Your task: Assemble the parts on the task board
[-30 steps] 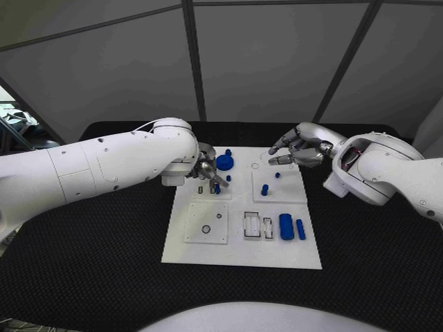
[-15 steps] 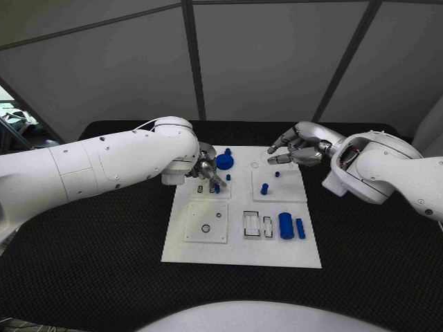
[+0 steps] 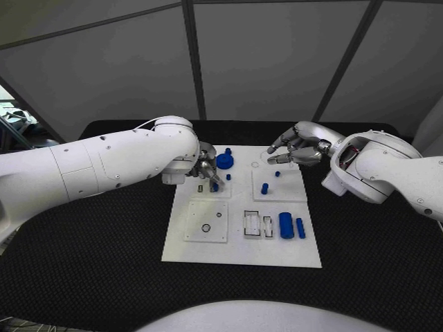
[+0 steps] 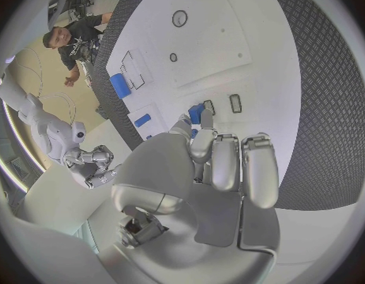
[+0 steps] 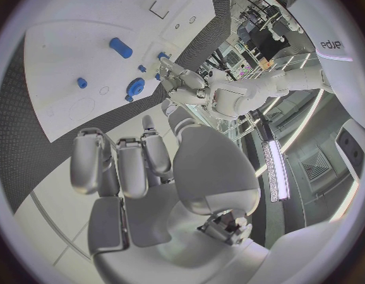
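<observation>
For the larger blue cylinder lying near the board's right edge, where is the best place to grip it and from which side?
Probably from straight above, pinching the large blue cylinder across its rounded long sides at mid-length. It lies flat on the task board, with a thinner blue piece close on one side, so fingers there need care.

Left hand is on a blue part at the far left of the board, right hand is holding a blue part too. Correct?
Not quite. The right hand holds nothing: the right wrist view shows its fingers curled over bare board. The rest stands: the left hand is on a blue part at the task board's far left.
</observation>
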